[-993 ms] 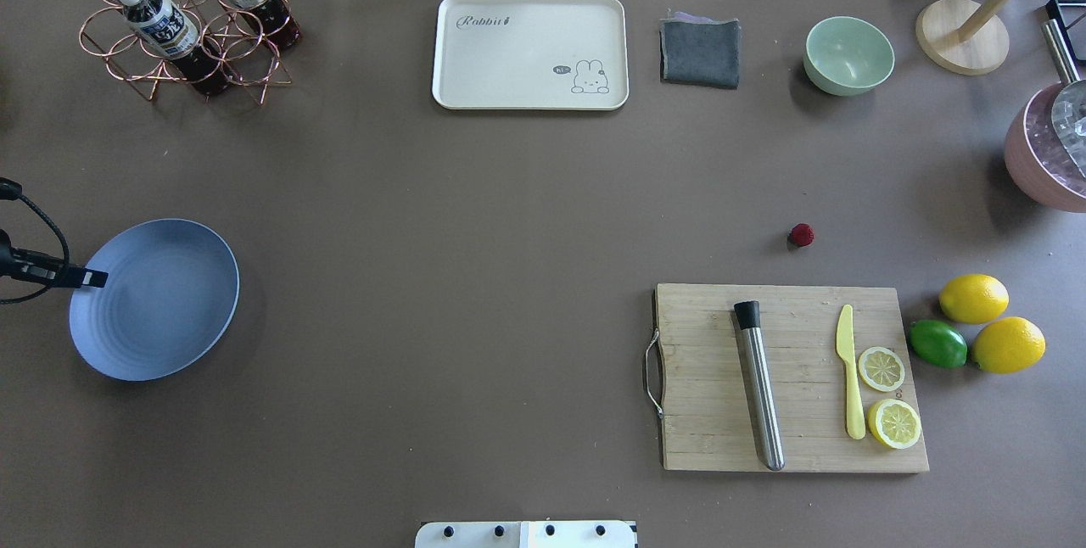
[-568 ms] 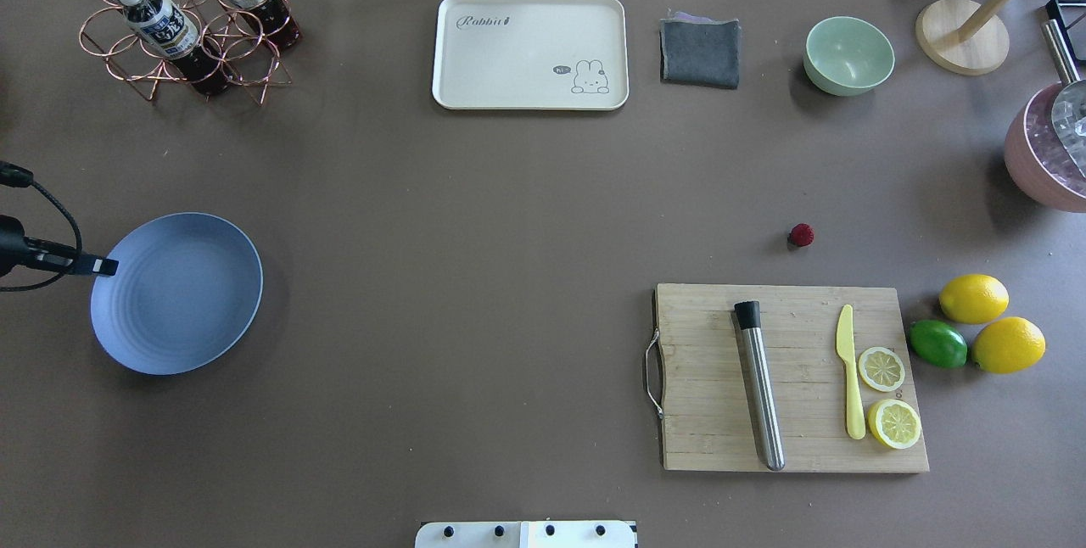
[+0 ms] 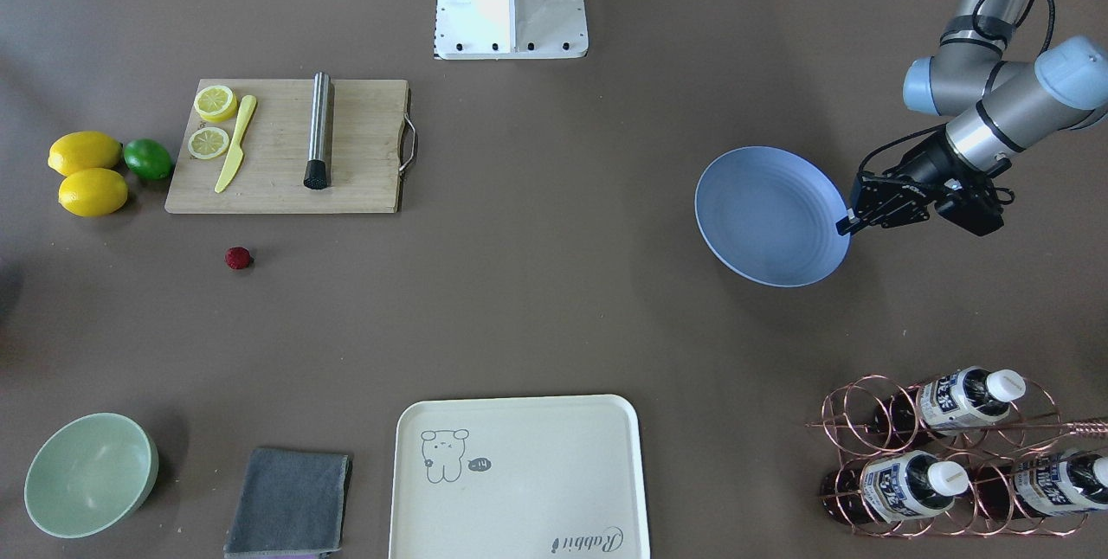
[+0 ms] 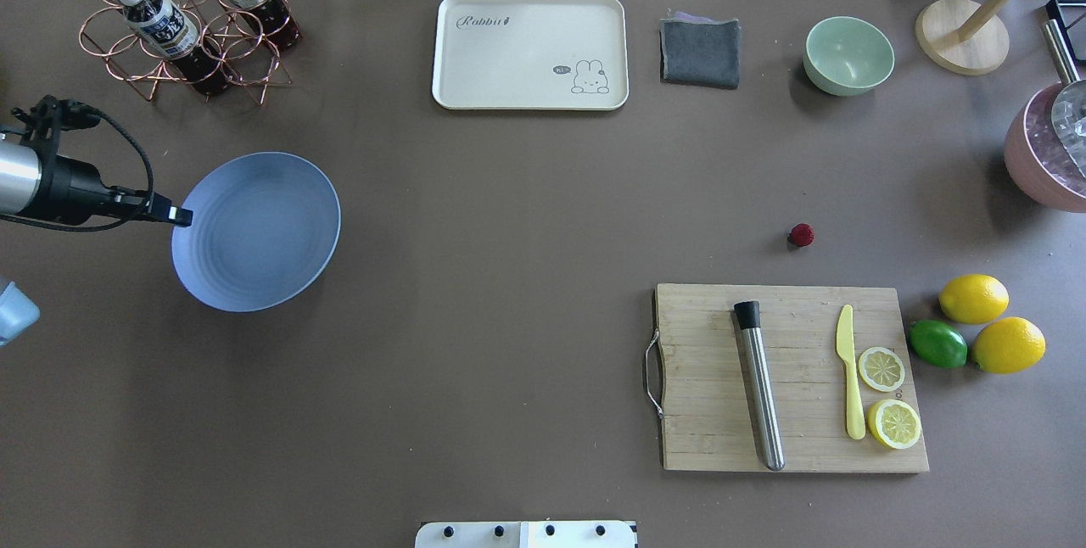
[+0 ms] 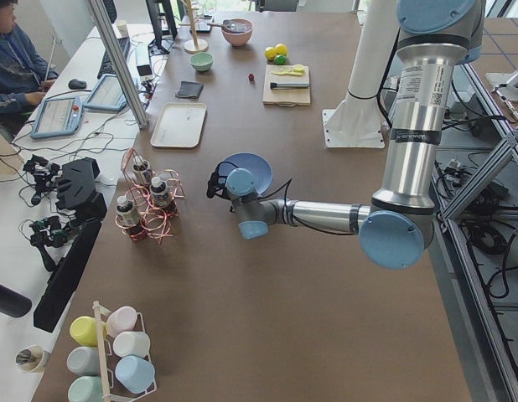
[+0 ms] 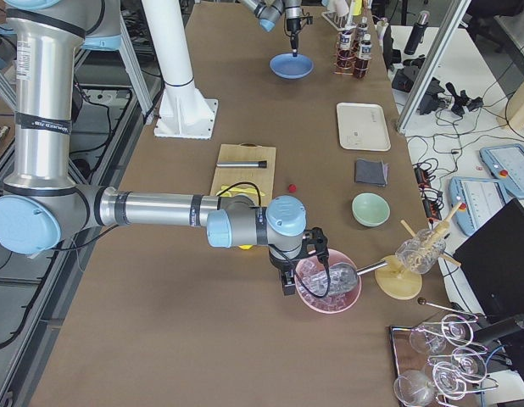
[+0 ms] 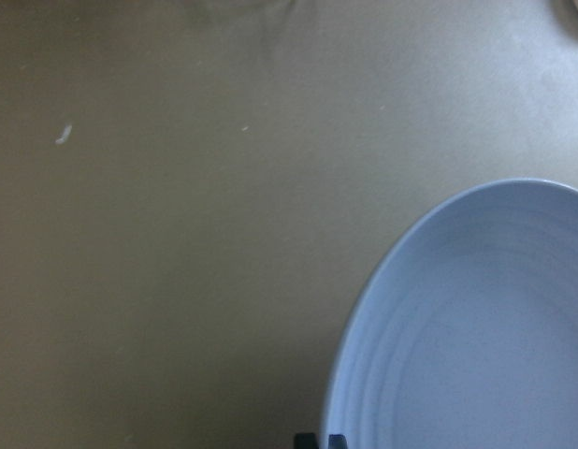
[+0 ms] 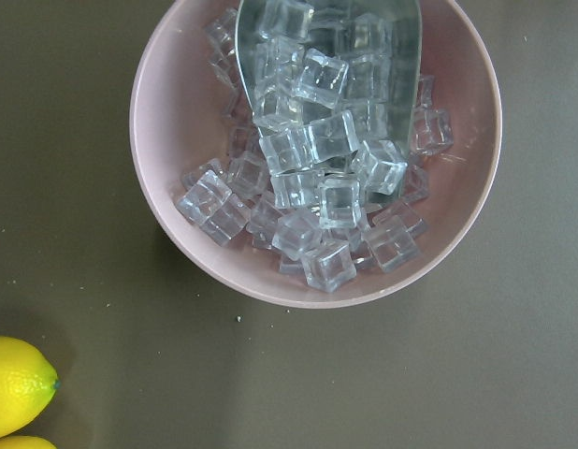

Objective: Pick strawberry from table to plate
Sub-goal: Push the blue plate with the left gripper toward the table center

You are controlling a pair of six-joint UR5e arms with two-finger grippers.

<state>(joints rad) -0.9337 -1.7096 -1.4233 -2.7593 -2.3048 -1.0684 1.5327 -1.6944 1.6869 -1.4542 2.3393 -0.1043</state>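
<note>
The strawberry [image 4: 801, 234], small and dark red, lies on the table [image 4: 509, 276] just beyond the cutting board; it also shows in the front view [image 3: 238, 258]. Far off on the robot's left is the light-blue plate [image 4: 254, 230], with my left gripper [image 4: 178, 215] shut on its near-left rim [image 3: 844, 226]. The plate [image 7: 485, 337] fills the lower right of the left wrist view. My right gripper [image 6: 288, 282] hangs over a pink bowl of ice cubes [image 8: 317, 150]; it is open.
A wooden cutting board [image 4: 704, 412] carries a steel muddler, a yellow knife and two lemon slices. Two lemons [image 4: 974, 298] and a lime [image 4: 937, 343] lie to its right. Along the far edge: bottle rack [image 4: 182, 22], cream tray [image 4: 530, 52], grey cloth [image 4: 700, 52], green bowl [image 4: 848, 54].
My left gripper has carried the plate to the right and farther from the robot's side. The strawberry has not moved.
</note>
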